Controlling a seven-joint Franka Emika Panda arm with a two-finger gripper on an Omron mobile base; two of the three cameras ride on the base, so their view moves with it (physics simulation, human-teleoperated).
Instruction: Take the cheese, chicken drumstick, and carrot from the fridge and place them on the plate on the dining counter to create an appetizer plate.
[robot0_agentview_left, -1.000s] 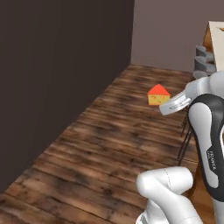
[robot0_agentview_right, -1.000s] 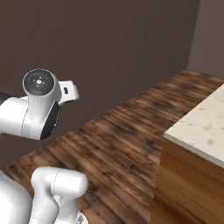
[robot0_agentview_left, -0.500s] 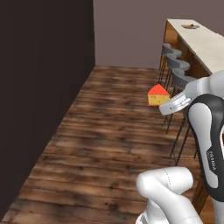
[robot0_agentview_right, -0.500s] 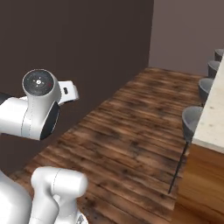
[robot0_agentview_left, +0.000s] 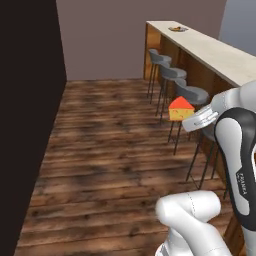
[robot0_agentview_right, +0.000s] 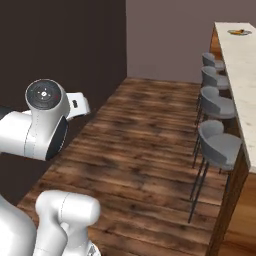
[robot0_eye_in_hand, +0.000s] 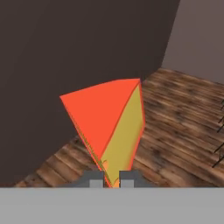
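My gripper (robot0_eye_in_hand: 111, 177) is shut on the cheese (robot0_eye_in_hand: 109, 122), an orange-yellow wedge with a red rind side, held in the air above the wooden floor. From the left base camera the cheese (robot0_agentview_left: 180, 109) hangs in front of the gripper (robot0_agentview_left: 189, 120), beside the stools. The dining counter (robot0_agentview_left: 215, 50) runs along the right, its beige top (robot0_agentview_right: 241, 65) stretching away. The plate (robot0_agentview_left: 177, 29) sits at its far end; on the plate (robot0_agentview_right: 239, 32) lies something small and orange, too small to name. The fridge is out of view.
Several grey round stools (robot0_agentview_left: 192, 94) line the counter's near side, and the closest stool (robot0_agentview_right: 220, 142) is partly hidden behind the arm in the left base view. A dark wall (robot0_agentview_left: 25, 100) closes the left side. Open wooden floor (robot0_agentview_right: 145, 130) lies between wall and stools.
The whole picture has swung as the base turned, bringing the dining counter, stools and plate into view. The cheese stays in the shut gripper in the same place relative to the arm.
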